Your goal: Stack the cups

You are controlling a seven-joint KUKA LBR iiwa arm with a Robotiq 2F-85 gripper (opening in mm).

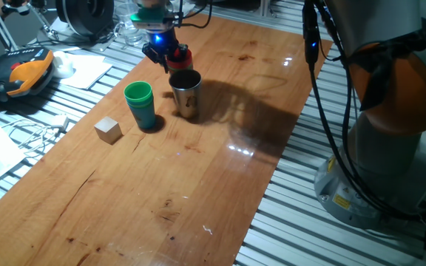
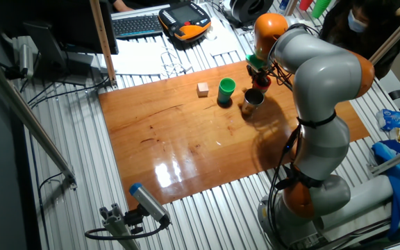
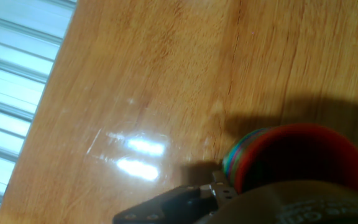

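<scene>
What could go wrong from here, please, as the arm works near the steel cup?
1. The gripper sits on a red-topped stack of cups, right beside the steel cup; moving that way could tip it over.
2. The hand view shows several coloured rims nested in that stack; whether the grip is secure cannot be told, so lower cups might slip out on lifting.
3. The green stack stands close by and could be nudged.
</scene>
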